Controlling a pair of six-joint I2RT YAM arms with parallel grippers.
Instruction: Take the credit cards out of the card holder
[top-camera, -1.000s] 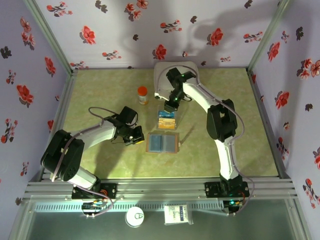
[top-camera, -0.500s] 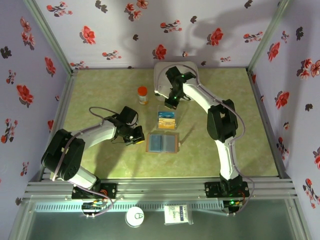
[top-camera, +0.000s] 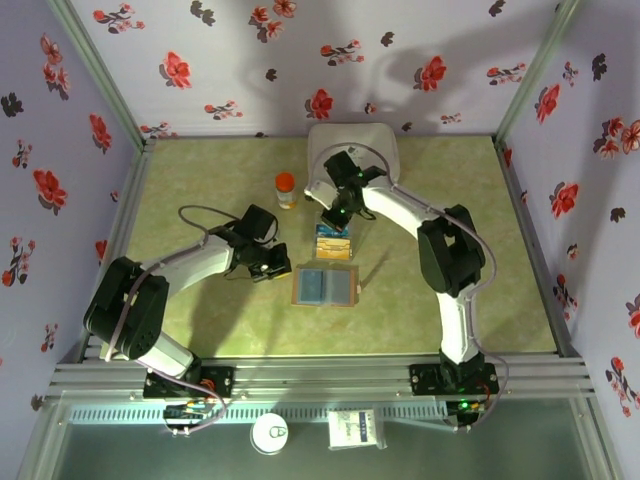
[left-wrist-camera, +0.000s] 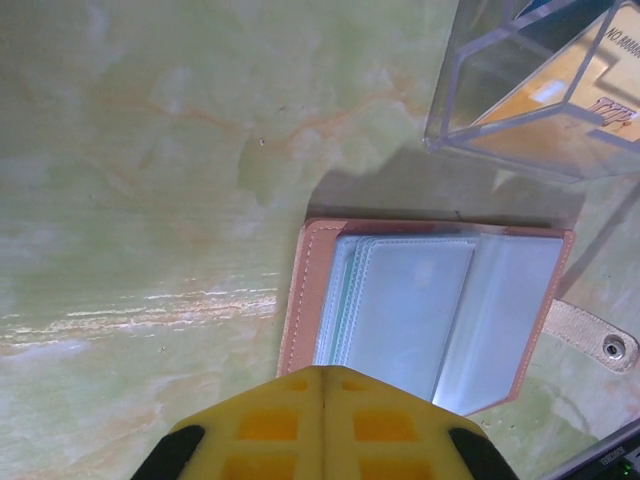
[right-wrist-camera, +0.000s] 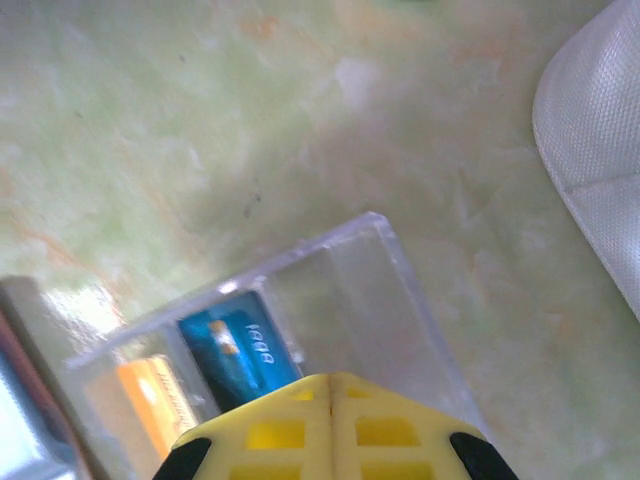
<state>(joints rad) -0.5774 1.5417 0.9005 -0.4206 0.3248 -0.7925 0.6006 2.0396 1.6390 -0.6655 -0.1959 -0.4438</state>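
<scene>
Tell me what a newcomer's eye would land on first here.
The open card holder lies mid-table with its blue-grey panels up, and the shut left tool is close beside it. Just behind it, a clear box holds blue and orange credit cards, with the shut right tool poised over it. A large white case sits at the far edge.

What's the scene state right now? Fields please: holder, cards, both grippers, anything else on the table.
card holder: lying open flat, clear sleeves look empty
credit cards: blue and orange-yellow visible, inside the clear box, beyond the holder
left gripper: shut, nothing held, at the holder's left edge; contact unclear
right gripper: shut, nothing held, over the clear box
other: orange-capped bottle; white case at the far edge
</scene>
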